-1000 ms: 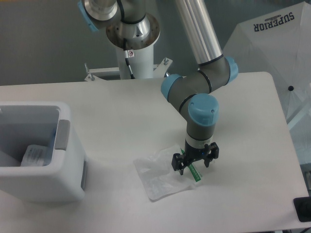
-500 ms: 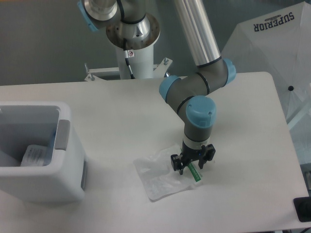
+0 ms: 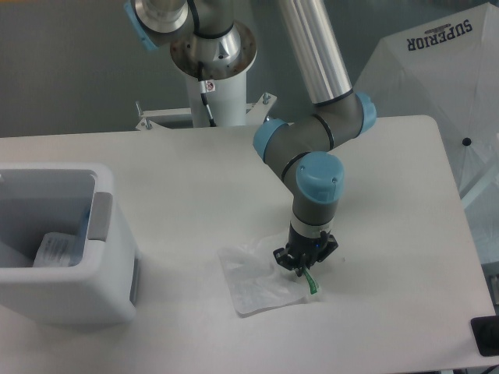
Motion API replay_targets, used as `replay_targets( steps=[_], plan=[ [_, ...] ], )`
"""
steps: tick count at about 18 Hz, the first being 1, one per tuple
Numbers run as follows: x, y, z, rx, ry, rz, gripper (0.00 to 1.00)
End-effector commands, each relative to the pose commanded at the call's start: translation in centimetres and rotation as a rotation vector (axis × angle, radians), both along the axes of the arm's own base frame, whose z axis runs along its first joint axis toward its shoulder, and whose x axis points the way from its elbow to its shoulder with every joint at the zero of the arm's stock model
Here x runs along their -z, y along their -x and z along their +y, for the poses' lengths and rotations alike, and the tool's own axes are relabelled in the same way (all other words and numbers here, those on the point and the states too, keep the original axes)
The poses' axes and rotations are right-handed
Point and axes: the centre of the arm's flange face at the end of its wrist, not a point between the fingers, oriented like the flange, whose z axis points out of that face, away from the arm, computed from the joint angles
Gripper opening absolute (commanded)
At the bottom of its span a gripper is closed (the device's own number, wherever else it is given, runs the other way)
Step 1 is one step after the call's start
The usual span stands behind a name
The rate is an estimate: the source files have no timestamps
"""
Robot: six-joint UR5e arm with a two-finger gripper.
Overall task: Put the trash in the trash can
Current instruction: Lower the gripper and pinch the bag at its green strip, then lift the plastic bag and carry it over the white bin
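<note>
Jaws of gripper (image 3: pixel 302 263) are seen pinched on the clear bag (image 3: pixel 263 282) at its green strip (right edge) — bag lies on table (image 3: pixel 195 179); white packet is seen inside trash can (image 3: pixel 70 292).

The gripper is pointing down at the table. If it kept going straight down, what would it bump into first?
Most likely the clear plastic bag, right by its green strip. The gripper sits just above that edge, or may already touch it; one view cannot settle the gap. Under the bag is only the table.
</note>
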Motion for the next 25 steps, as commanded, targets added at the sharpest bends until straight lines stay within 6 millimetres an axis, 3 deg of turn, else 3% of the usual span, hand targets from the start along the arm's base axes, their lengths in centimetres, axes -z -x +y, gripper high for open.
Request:
replay_targets(
  steps=[2, 4, 7, 10, 13, 17, 22, 25],
  plan=[
    [-1.3, 0.0, 0.0, -0.001, -0.011, 0.016, 0.10],
    [-4.7, -0.2, -0.1, -0.002, -0.041, 0.063, 0.10],
    [-11.9, -1.1, -0.6, -0.001, -0.109, 0.161, 0.11],
    [-18.4, -3.3, -0.9, 0.018, -0.184, 0.240, 0.10],
    [-25.2, -4.7, 0.0, -0.044, -0.355, 0.234, 0.10],
    [-34.0, -7.0, -0.2, -0.085, -0.522, 0.266, 0.10],
    [-40.7, -12.4, -0.1, 0.039, -0.675, 0.272, 0.10],
    [-42.6, -16.2, 0.7, 0.164, -0.705, 0.307, 0.10]
  ],
)
